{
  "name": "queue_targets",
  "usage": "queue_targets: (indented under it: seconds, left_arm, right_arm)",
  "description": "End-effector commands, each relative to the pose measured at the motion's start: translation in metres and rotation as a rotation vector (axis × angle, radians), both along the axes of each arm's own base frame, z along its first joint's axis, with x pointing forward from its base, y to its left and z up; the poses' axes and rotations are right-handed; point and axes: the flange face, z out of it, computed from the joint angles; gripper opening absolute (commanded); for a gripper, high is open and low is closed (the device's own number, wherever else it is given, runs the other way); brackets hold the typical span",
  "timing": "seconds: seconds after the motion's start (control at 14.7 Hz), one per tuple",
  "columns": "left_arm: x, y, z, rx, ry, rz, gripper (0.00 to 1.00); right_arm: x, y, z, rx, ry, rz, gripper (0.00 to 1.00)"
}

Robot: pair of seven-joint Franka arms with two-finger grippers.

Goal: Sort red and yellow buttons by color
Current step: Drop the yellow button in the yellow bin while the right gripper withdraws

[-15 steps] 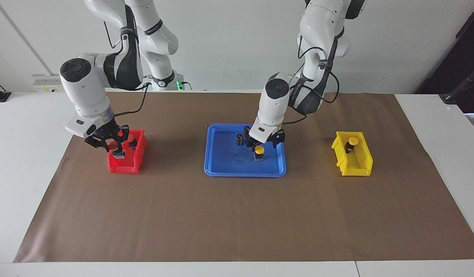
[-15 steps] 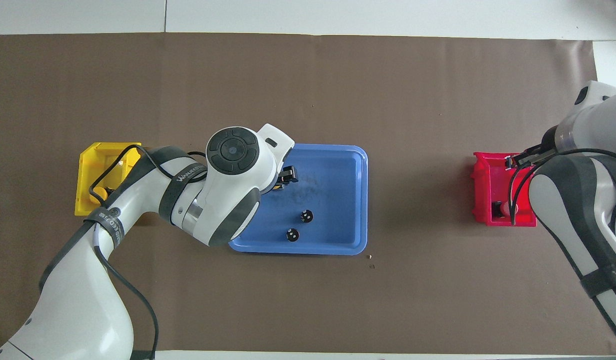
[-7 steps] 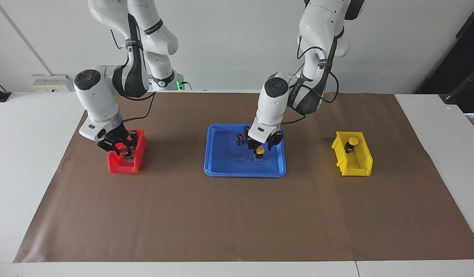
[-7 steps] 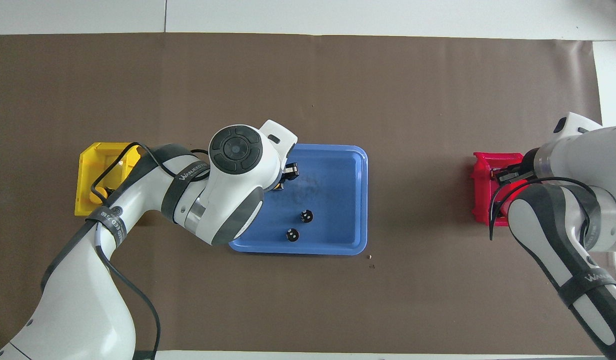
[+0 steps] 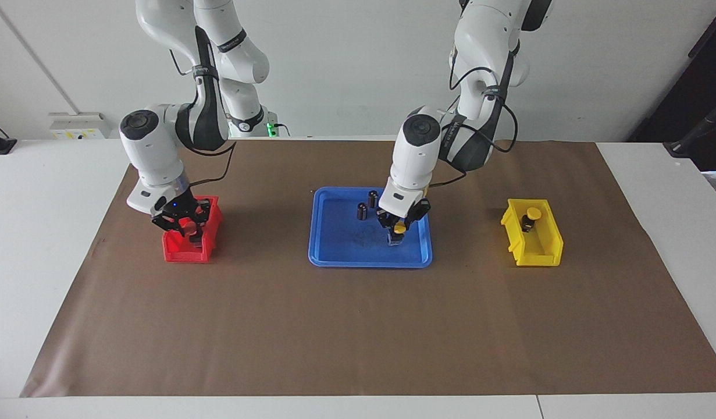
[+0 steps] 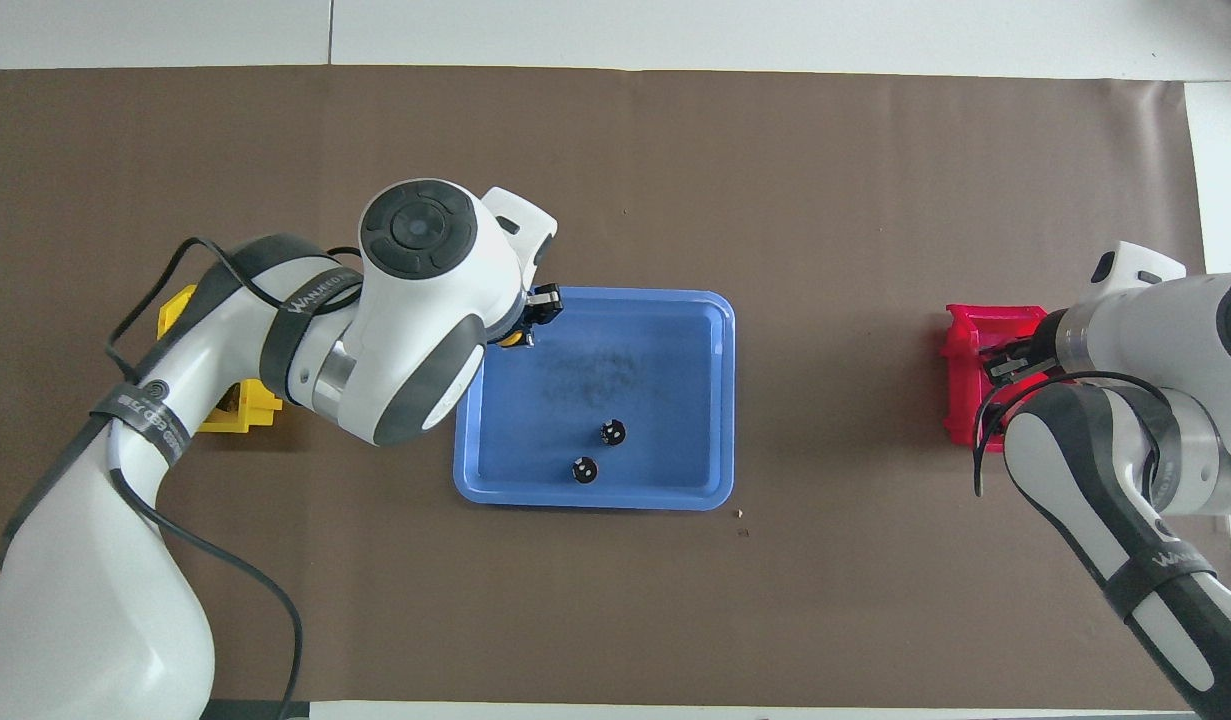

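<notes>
1. Tabletop [image 5: 358, 326]: brown cover.
2. Blue tray [image 5: 340, 244]: centre; two dark cylinders [image 5: 367, 205] at its 12 o'clock.
3. Yellow bin [image 5: 545, 247], 3 o'clock of tray in the facing view: holds one yellow button [image 5: 531, 216].
4. Red bin [image 5: 180, 250], 9 o'clock: red buttons hidden by right gripper [image 5: 182, 224], finger state unreadable.
5. Left gripper [image 5: 398, 224]: fingers closed about the other yellow button [image 5: 398, 229], yellow cap, black base, over the tray. Risk: thin hold lets it tilt or drop.

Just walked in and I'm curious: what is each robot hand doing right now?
Left gripper: closed on the yellow button over the blue tray.
Right gripper: in the red bin, cannot be told.
</notes>
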Motion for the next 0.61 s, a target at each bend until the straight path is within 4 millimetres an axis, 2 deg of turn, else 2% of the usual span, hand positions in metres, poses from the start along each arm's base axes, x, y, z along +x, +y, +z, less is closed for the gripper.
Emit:
queue_targets:
  seconds: [0.0,0.14,0.2,0.27,0.34,0.41,0.54]
  left_arm:
    - [0.044,0.098,0.049,0.036,0.045,-0.074,0.01]
    - [0.06,0.173,0.06,0.054,0.07,-0.132,0.01]
    - [0.07,0.213,0.06,0.054,0.076,-0.157,0.01]
    - [0.077,0.244,0.059,0.049,0.071,-0.182,0.01]
    - [0.082,0.272,0.058,0.043,0.065,-0.214,0.01]
    - [0.084,0.299,0.056,0.039,0.065,-0.229,0.01]
    - [0.079,0.321,0.042,0.039,0.041,-0.235,0.01]
  right_arm:
    - [-0.01,-0.004,0.002,0.004,-0.015,0.012,0.21]
    - [-0.012,-0.011,0.0,0.003,-0.01,0.001,0.24]
    - [-0.013,-0.011,0.0,0.003,-0.007,0.001,0.29]
    - [-0.013,-0.012,-0.001,0.004,-0.004,-0.001,0.48]
    - [-0.013,-0.012,0.0,0.004,0.001,-0.001,0.73]
    - [-0.01,-0.013,0.004,0.003,0.003,-0.003,0.8]
    - [-0.003,-0.015,0.017,0.006,0.028,-0.005,0.87]
